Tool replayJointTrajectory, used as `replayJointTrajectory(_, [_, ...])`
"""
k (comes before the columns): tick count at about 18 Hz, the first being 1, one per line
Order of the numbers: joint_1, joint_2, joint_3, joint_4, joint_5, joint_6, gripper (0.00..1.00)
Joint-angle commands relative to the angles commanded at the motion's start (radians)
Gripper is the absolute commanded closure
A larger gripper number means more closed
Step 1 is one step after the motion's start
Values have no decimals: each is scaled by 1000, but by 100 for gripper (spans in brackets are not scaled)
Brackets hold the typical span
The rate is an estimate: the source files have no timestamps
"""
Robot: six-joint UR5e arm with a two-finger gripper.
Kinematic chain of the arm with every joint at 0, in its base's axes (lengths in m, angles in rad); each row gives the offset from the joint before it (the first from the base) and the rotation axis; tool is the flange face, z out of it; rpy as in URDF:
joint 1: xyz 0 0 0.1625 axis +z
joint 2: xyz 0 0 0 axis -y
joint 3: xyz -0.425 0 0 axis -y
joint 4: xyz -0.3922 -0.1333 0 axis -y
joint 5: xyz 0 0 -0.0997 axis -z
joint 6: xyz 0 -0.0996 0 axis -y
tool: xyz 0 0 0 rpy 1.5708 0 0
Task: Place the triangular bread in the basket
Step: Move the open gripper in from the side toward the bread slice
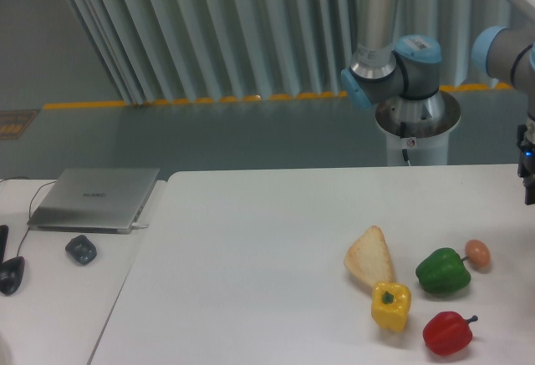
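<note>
The triangular bread (371,256) lies flat on the white table (251,248), right of centre, its rounded tip pointing away from the camera. A yellow bell pepper (391,306) touches its near edge. Only a dark sliver of my gripper (529,188) shows at the frame's right edge. It hangs above the table, well to the right of the bread and higher, and its fingers are cut off by the frame. No basket is in view.
A green pepper (444,271), a small brown egg (477,253) and a red pepper (446,333) lie to the right of the bread. On a side table at the left are a closed laptop (96,198) and a mouse (81,250). The arm's base (415,119) stands behind the table.
</note>
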State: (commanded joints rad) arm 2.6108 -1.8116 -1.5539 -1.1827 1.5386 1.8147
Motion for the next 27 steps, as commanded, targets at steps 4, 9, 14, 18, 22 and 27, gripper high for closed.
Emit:
replayJointTrajectory(4, [-3,0,-2,3,-6,-6,0])
replayJointTrajectory(9, [-6,0,-9,8,-32,-23,0])
replayJointTrajectory(14, [0,-2,-3,2,-46,-144,0])
replayJointTrajectory(18, [5,0,-52,15,-49,-163,0])
replayJointTrajectory(22, [-2,0,-57,35,-48,-176,0])
replayJointTrajectory(27, [-35,-3,-57,47,-70,-335,0])
